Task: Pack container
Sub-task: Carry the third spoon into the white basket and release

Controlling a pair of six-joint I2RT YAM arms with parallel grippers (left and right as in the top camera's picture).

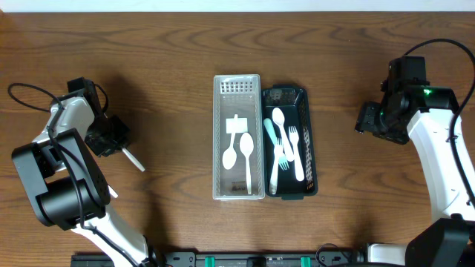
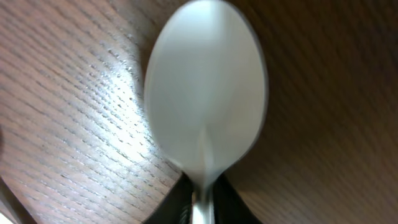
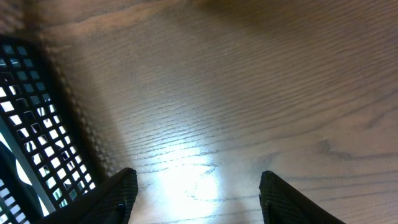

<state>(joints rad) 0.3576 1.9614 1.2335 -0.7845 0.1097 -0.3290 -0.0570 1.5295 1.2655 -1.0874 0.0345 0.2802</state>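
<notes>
My left gripper (image 1: 117, 145) is at the far left of the table, shut on a white plastic spoon (image 1: 134, 159). In the left wrist view the spoon's bowl (image 2: 205, 93) fills the frame, with its neck pinched between the fingers (image 2: 202, 208) just above the wood. A clear tray (image 1: 220, 141) at the centre holds two white spoons (image 1: 239, 150). A black tray (image 1: 311, 144) beside it holds white forks (image 1: 295, 148) and a teal utensil. My right gripper (image 1: 369, 122) is open and empty over bare wood right of the black tray (image 3: 25, 124), its fingers (image 3: 196, 193) spread wide.
The wooden table (image 1: 171, 59) runs around both trays. A small white square piece (image 1: 237, 124) lies in the clear tray above the spoons. Arm cables loop at the far left and far right edges.
</notes>
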